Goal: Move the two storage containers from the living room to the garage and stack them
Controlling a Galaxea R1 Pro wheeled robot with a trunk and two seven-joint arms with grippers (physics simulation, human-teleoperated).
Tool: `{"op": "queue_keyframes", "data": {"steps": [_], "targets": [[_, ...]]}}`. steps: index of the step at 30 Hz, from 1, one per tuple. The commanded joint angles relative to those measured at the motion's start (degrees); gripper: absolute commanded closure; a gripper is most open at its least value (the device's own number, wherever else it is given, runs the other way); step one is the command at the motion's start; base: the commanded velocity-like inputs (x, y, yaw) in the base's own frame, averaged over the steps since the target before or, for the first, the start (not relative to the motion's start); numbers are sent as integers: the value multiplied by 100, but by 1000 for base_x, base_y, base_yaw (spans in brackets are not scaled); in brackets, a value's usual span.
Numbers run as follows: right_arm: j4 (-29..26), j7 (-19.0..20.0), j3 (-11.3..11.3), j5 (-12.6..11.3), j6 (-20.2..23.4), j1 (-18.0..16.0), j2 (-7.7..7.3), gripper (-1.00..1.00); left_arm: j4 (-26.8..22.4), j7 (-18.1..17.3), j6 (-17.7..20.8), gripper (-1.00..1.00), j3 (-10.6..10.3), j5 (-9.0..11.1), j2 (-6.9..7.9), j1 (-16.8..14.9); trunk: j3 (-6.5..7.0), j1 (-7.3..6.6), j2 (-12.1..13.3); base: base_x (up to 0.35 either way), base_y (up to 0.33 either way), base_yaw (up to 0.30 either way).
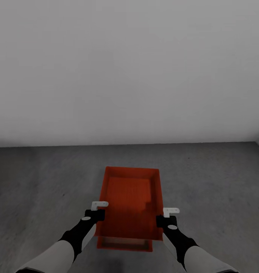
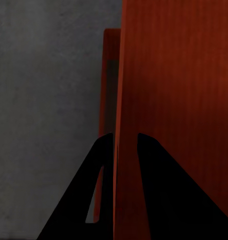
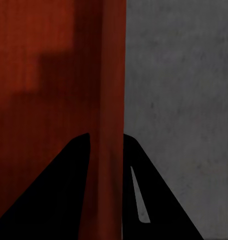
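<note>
Grippers (image 1: 94, 213) clamp upper container's (image 1: 131, 197) walls

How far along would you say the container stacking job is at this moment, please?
Mostly done: both bins are in the garage, the lower container resting on the concrete floor. In hand: the upper container sits over it, the left claw and right claw each clamped on a side wall. Left: settle it squarely and release.

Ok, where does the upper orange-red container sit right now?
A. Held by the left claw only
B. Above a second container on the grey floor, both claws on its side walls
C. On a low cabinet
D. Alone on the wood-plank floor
B: the upper container overlaps the second container on the concrete floor, with the left claw and right claw each straddling a side wall.
</note>
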Motion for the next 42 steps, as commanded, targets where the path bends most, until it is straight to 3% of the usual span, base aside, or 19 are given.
{"op": "queue_keyframes", "data": {"steps": [1,42], "targets": [[25,-41,-82,-113,-30,-4,-7,100,-28,141,-425,100,-46,-47,145,0,-4,-2,-3,-200,31,0],[27,-41,-82,-113,-30,-4,-8,100,-24,136,-425,100,-40,-45,153,0,-4,-2,-3,-86,-4,0]]}}
